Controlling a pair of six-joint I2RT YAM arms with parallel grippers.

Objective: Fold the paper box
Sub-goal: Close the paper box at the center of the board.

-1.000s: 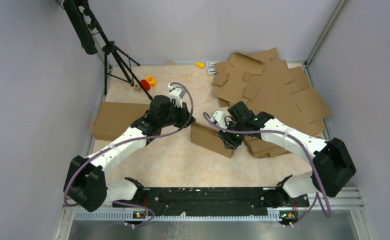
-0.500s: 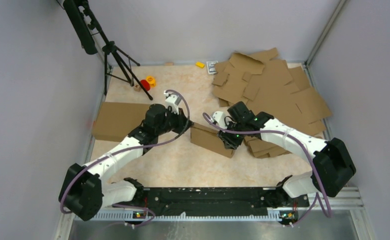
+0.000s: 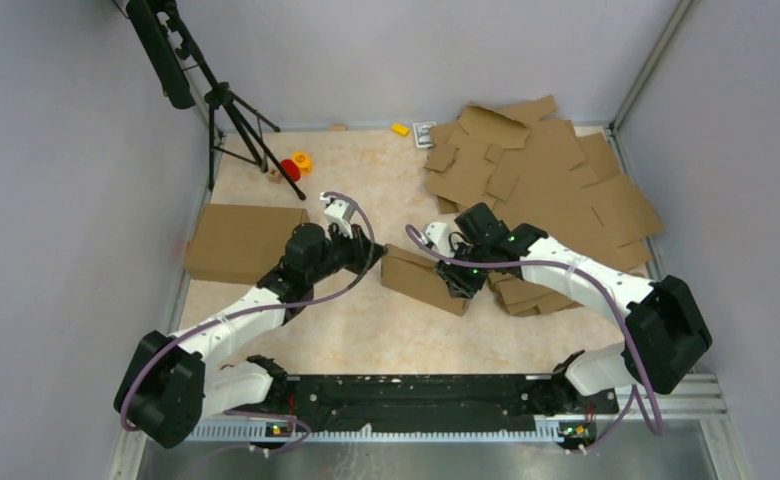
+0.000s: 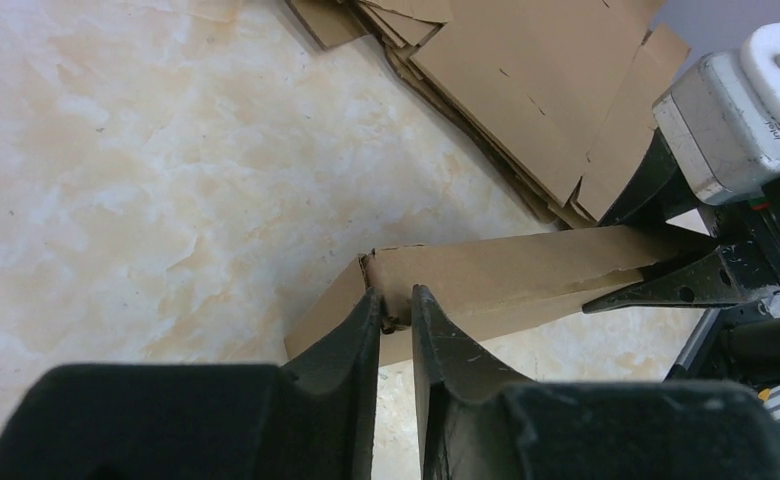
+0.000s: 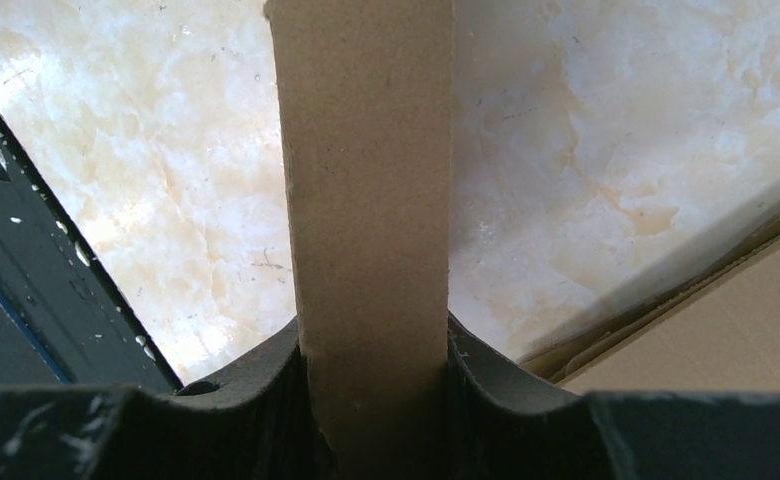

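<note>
Right, status. The counter (image 3: 366, 320) carries everything. The paper box (image 3: 421, 280) sits centre frame in the top view, between the two arms and just left of the blank pile (image 3: 546, 170) that fills the upper right.

My read is midway to late. The box already looks like a shallow shell rather than a flat sheet, and the left wrist view shows one long side wall standing. The end flaps and the closing tuck look not yet done. No view shows the inside, so that part is a guess.

The left pincer (image 4: 396, 295) is nearly together, nipping the corner edge at the box's left end in the top view. The right pincer (image 5: 373, 335) is clamped across a cardboard strip of the same box at its right end. Both ends are held. Can't tell whether the box rests on the counter or hangs just above it.

Counts, big to small:
- one counter
- one blank pile, sheets overlap too much to count
- two arms
- one tripod (image 3: 231, 110), upper left
- one flat cardboard slab (image 3: 241, 240) at the left edge, maybe a finished box
- one box in work
- two pincers
- six small items at the back: red bit (image 3: 290, 169), orange bit (image 3: 302, 159), yellow block (image 3: 400, 129), pale card (image 3: 424, 135), two tan blocks
</note>
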